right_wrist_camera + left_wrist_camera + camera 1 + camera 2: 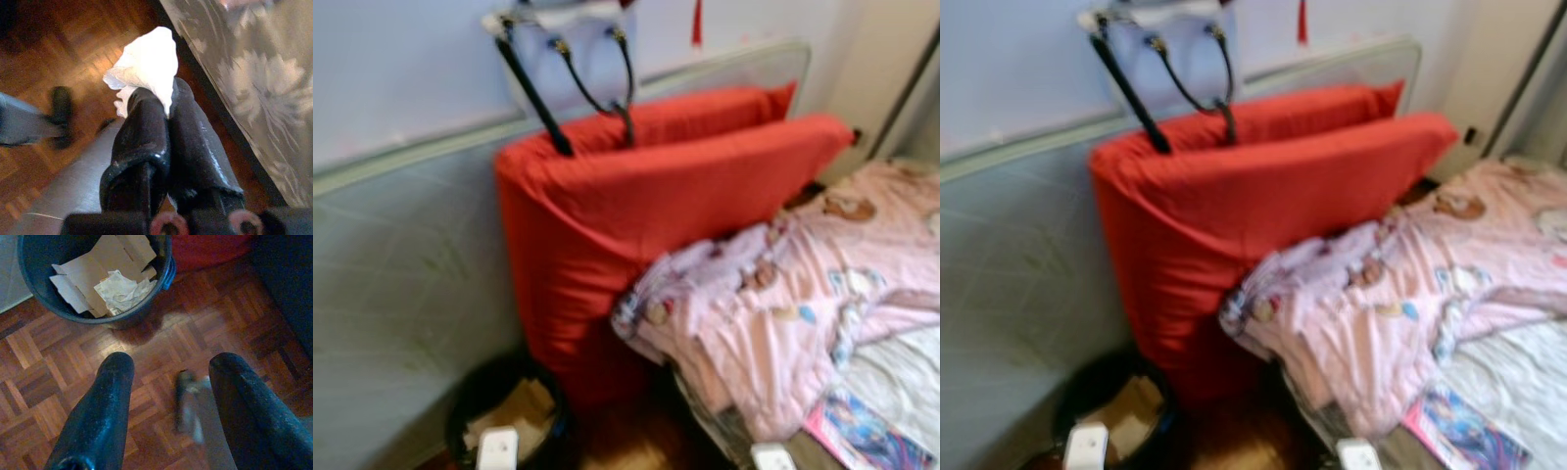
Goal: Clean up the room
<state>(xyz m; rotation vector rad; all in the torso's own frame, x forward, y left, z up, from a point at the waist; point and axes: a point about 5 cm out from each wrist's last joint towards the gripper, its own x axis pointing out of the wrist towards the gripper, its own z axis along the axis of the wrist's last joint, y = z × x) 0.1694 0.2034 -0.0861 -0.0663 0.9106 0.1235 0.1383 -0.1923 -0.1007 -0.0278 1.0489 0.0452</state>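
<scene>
Right hand [164, 105] pinching white crumpled tissue [146, 66] above parquet floor [73, 58], beside bed edge. Left hand [168, 377] spread, empty. Black bin [504, 411] with cardboard and paper, lower left of frame. Beyond: red mattress [646, 206], pink blanket [793, 284] at right.

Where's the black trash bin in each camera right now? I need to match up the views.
Left eye view: black trash bin at bottom left, beside the red cushion.
Right eye view: bin at bottom left, same spot.
Left wrist view: bin at top, holding cardboard and paper.
Right wrist view: not in it.
Shared landmark: the red cushion.
</scene>
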